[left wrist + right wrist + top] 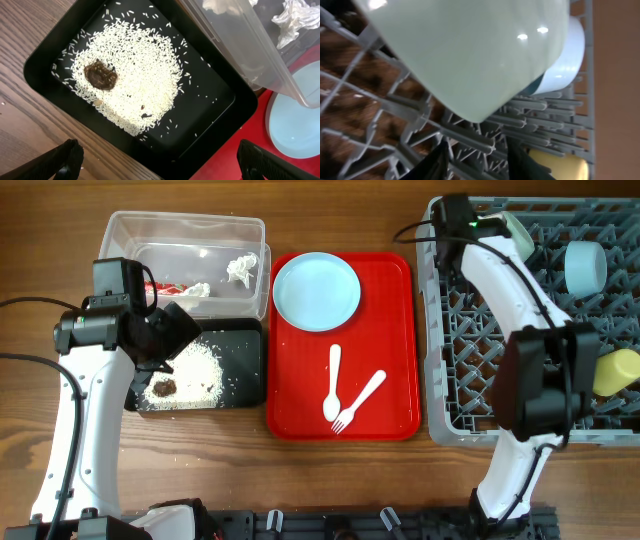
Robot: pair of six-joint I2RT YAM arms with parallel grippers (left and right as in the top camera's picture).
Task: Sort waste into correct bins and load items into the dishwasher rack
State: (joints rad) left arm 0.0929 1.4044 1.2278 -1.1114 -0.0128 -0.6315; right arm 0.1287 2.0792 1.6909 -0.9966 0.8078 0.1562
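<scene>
right hand (477, 150) gapes beside the pale green bowl (470, 50).

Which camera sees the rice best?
The left wrist view: the rice fills the picture, spread in the black tray around a brown scrap. Overhead shows it much smaller. The right wrist view shows none.
</scene>
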